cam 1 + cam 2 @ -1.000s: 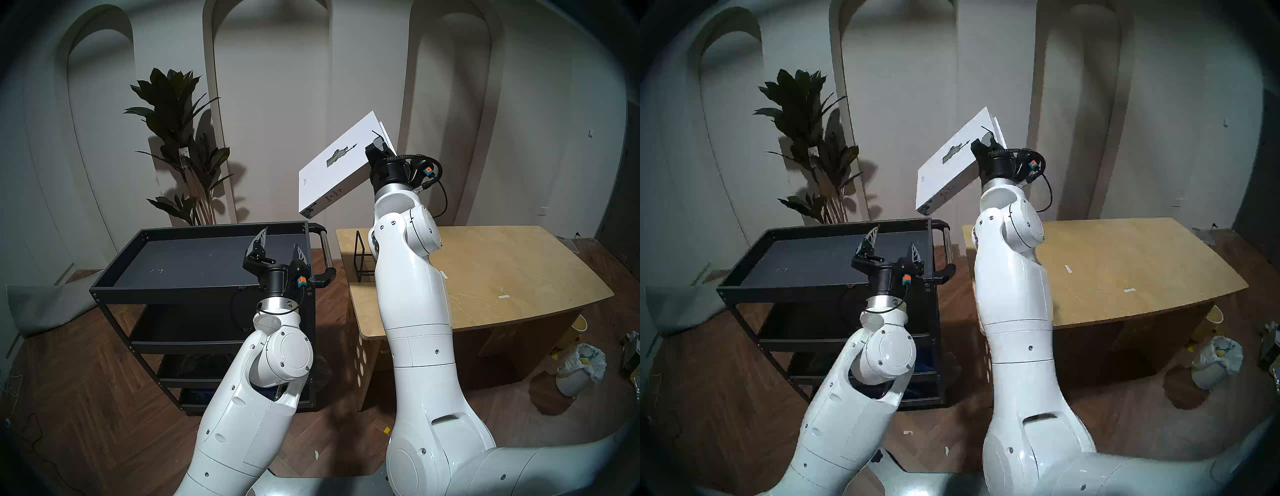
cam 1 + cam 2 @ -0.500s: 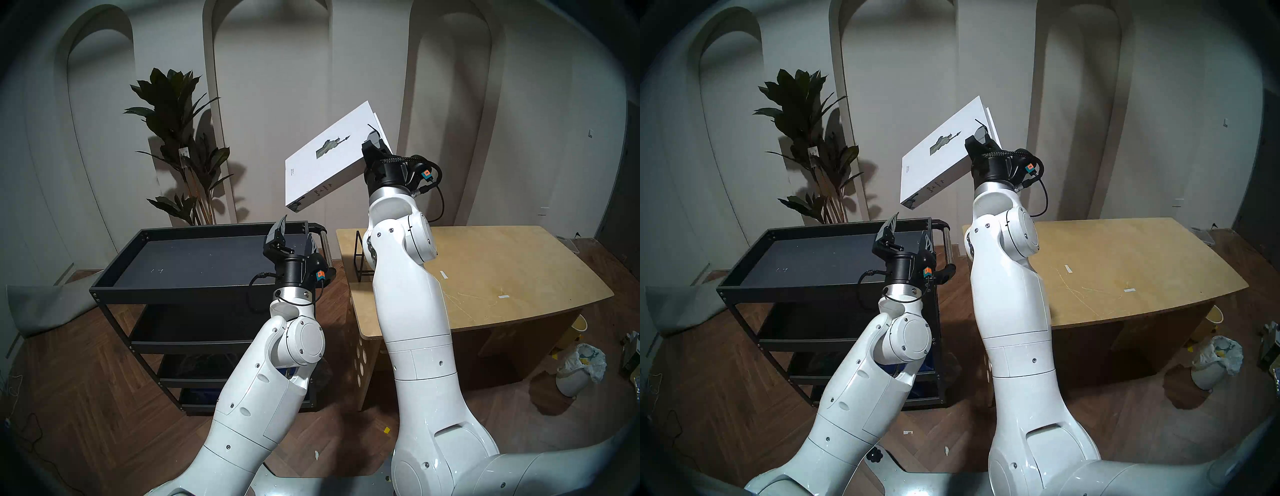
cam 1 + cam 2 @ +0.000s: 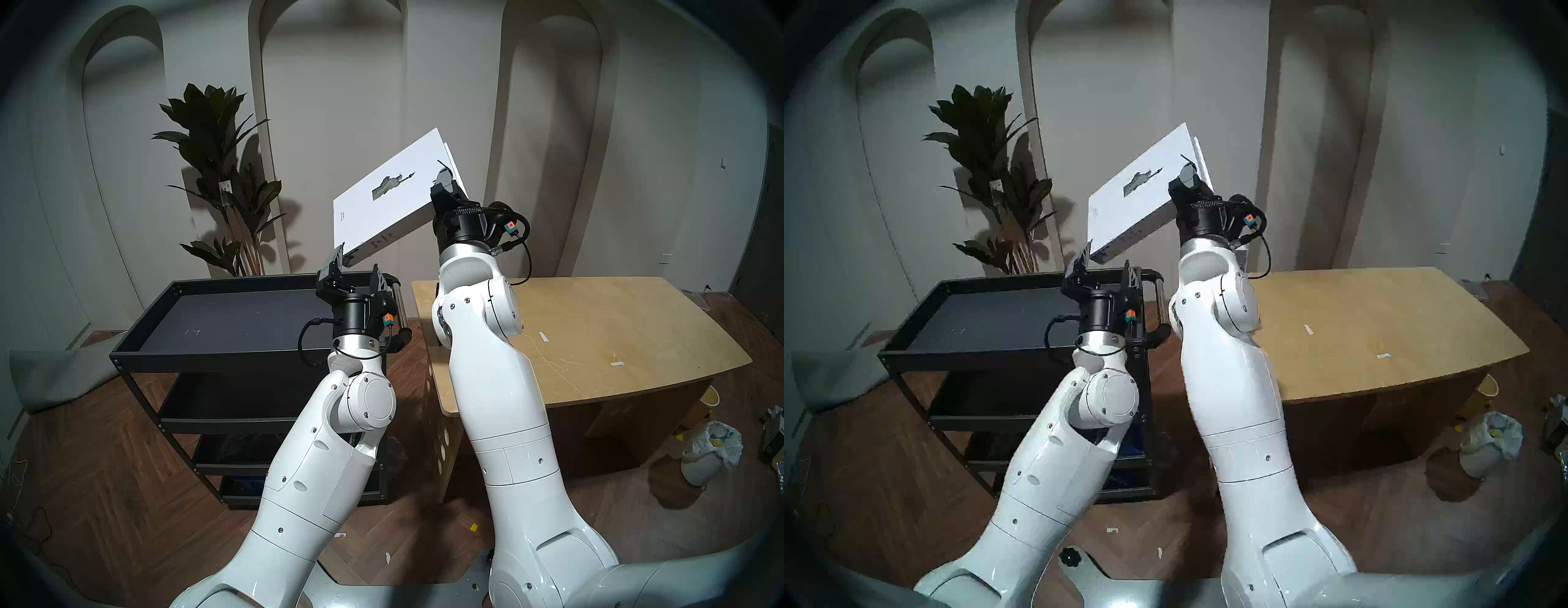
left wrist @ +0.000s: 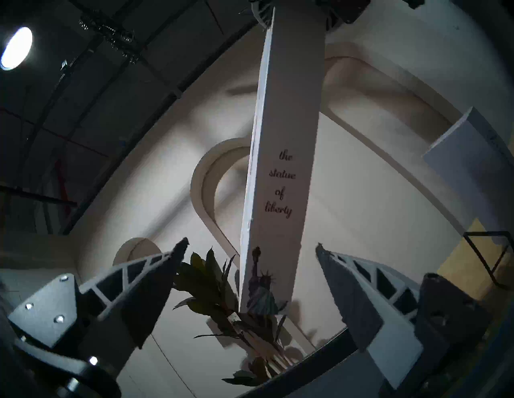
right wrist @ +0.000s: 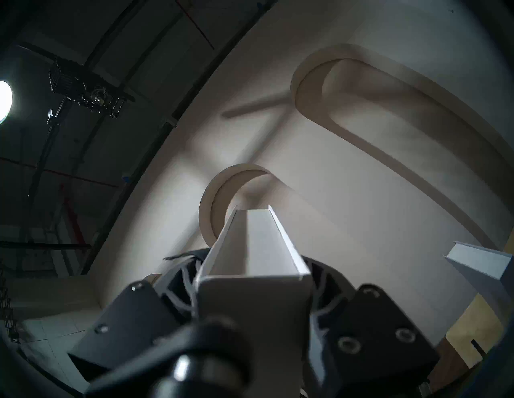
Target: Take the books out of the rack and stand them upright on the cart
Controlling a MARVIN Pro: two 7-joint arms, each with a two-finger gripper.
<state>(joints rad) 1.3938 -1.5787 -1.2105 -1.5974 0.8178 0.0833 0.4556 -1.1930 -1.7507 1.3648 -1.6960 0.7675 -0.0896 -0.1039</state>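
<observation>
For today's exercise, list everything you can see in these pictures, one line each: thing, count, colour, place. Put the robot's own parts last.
White book: one, white with a Statue of Liberty drawing, tilted in the air above the cart's right end.
Second book: one, pale grey, at the right edge of the left wrist view, by the rack.
Rack: one, black wire, on the table.
Cart: one, black, tiered, left of the table.
Table: one, light wood, right.
Plant: one, dark green, behind the cart.
Bin: one, white, on the floor at far right.
Left end effector: one, black, open below the white book's lower corner.
Right end effector: one, black, shut on the white book's upper end.
</observation>
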